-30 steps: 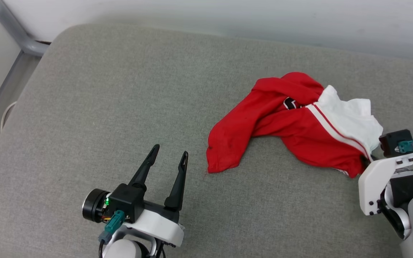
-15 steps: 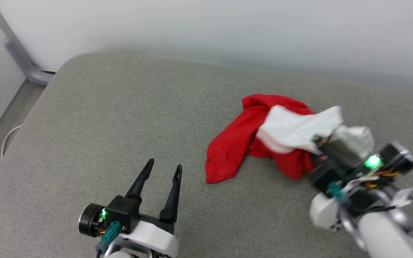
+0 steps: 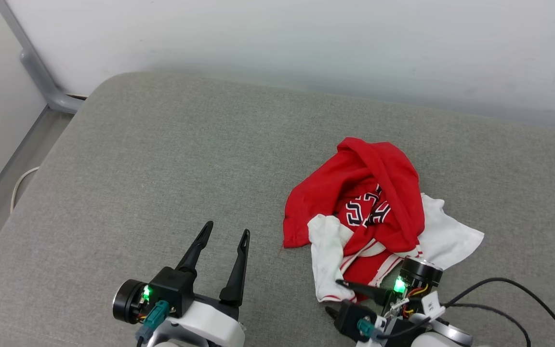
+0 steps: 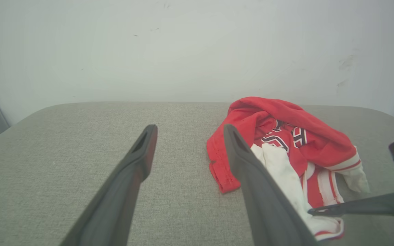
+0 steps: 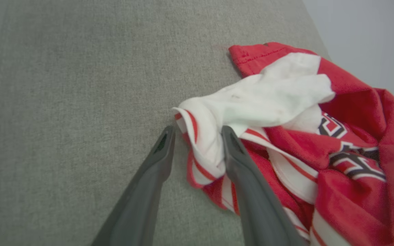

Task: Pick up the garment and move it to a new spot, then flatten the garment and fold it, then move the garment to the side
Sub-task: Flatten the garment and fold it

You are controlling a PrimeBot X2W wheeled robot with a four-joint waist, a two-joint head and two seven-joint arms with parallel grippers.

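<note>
The garment [image 3: 378, 193], a red jersey with white sleeves and black-and-white lettering, lies crumpled on the grey cushion [image 3: 171, 159], right of centre. My right gripper [image 3: 334, 296] sits at the garment's near edge, fingers pointing left. In the right wrist view its jaws [image 5: 197, 133] stand parted, with a fold of white striped sleeve of the garment [image 5: 286, 92] lying loose between them on the cushion. My left gripper [image 3: 227, 230] hovers open and empty to the left of the garment [image 4: 286, 136]. In the left wrist view, my left gripper [image 4: 190, 131] points at the back wall.
A pale wall [image 3: 306, 43] runs behind the cushion's rounded far edge. A grey metal pipe [image 3: 36, 72] stands at the far left, with a white cable [image 3: 19, 180] on the floor below it. A black cable [image 3: 513, 289] loops beside my right wrist. Bare cushion spreads left.
My right gripper swung the garment's sleeve end toward the near side and parted its jaws; the garment now lies bunched with its lettering showing. The head camera shifted. The left gripper kept its pose.
</note>
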